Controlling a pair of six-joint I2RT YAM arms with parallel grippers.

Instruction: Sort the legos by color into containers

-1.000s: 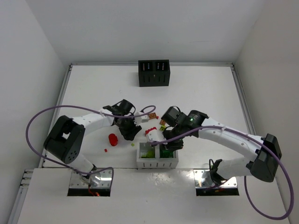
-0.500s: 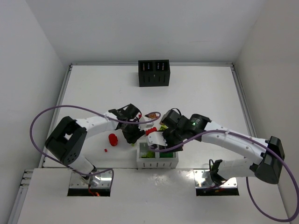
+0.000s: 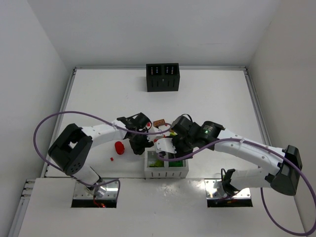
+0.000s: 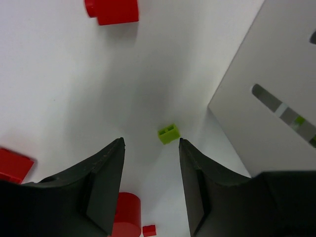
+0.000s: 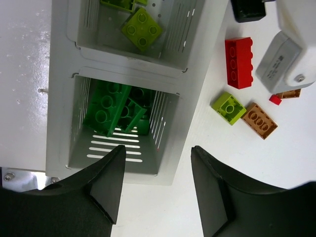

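Note:
The white box [image 3: 166, 172] stands at the near edge. In the right wrist view its two compartments hold lime green bricks [image 5: 142, 28] and dark green bricks [image 5: 113, 111]. My right gripper [image 5: 158, 150] is open and empty above the box's wall; it shows in the top view [image 3: 171, 150]. My left gripper [image 4: 150, 143] is open and empty, low over the table beside the white box's wall [image 4: 276, 98], with a small lime green brick [image 4: 168, 133] just ahead of its tips. It shows in the top view [image 3: 139, 146]. The black box [image 3: 162, 77] stands at the far side.
Loose by the white box: a red brick [image 5: 239, 61], a lime brick [image 5: 228, 107], an orange-brown brick [image 5: 259, 120]. By the left gripper: a red brick [image 4: 111, 10], a red round piece [image 4: 123, 215], a tiny red piece [image 4: 149, 230]. The two arms are close together.
My left gripper has moved right, toward the white box. My right gripper has stayed over the white box. The left stays open; the right has opened wider.

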